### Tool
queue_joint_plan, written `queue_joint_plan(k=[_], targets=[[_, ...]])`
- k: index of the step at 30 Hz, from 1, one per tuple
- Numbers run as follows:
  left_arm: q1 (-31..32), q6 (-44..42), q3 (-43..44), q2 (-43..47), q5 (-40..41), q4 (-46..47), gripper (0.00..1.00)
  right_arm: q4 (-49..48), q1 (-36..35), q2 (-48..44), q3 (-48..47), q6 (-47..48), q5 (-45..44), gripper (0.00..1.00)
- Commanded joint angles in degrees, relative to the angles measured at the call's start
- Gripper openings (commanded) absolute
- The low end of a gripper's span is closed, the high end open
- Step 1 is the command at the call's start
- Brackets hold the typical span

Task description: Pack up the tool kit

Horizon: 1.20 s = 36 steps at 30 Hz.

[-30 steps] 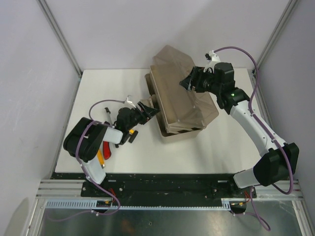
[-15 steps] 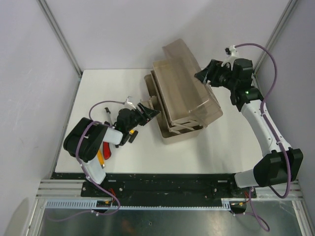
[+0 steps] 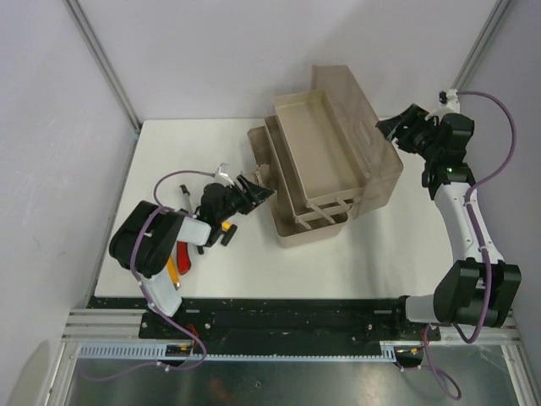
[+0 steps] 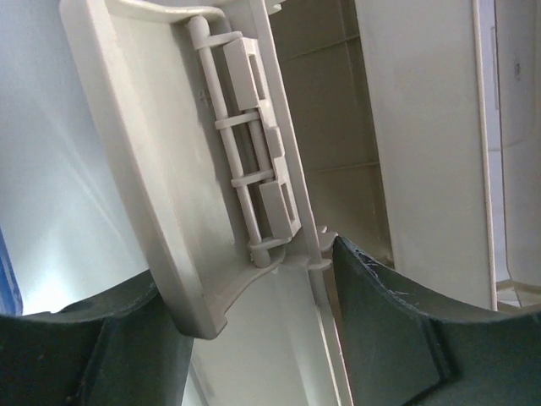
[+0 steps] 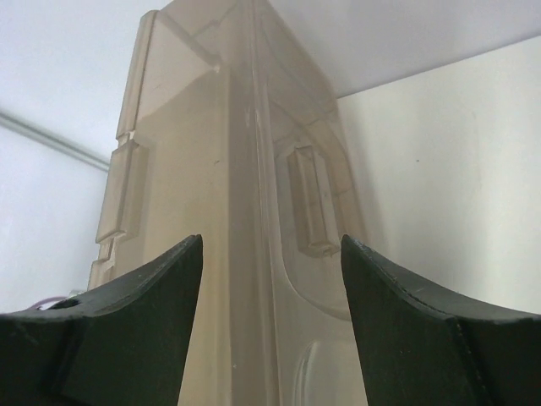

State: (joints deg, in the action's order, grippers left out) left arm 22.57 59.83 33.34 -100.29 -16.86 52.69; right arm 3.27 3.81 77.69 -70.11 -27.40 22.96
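Observation:
The beige toolbox (image 3: 314, 165) stands open mid-table with its stepped trays showing. Its translucent brownish lid (image 3: 372, 114) is swung over to the right and stands up. My right gripper (image 3: 390, 128) is open at the lid's far right edge. In the right wrist view the lid's edge (image 5: 254, 169) runs between the fingers without touching them. My left gripper (image 3: 260, 190) is open at the box's left end. In the left wrist view it (image 4: 262, 292) straddles a hinged beige flap (image 4: 152, 169) and the rim. Red and yellow tool handles (image 3: 179, 260) lie under the left arm.
A dark-handled tool (image 3: 184, 197) lies left of the left gripper. A blue sliver (image 4: 5, 271) shows at the left wrist view's edge. Frame posts and grey walls close in the table at the back and sides.
The lid went from lying over the box to standing open on the right. My right gripper moved right and back with it. The trays came into sight. The left arm stayed put.

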Motion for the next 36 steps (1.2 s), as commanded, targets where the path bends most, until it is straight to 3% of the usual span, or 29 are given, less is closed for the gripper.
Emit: queue_joint_plan(k=[1, 16, 36], targets=[[-1.98, -3.44, 4.34, -2.61, 1.76, -4.83, 0.65, 3.62, 1.50, 1.64, 5.84, -1.41, 2.87, 0.70], [-3.33, -5.93, 18.50, -12.30, -5.37, -7.57, 0.66, -9.96, 3.31, 6.93, 14.93, -8.66, 8.03, 0.71], [-3.56, -6.31, 19.94, -13.92, -6.87, -10.06, 0.66, -12.11, 3.22, 21.69, 15.35, -5.01, 8.19, 0.73]])
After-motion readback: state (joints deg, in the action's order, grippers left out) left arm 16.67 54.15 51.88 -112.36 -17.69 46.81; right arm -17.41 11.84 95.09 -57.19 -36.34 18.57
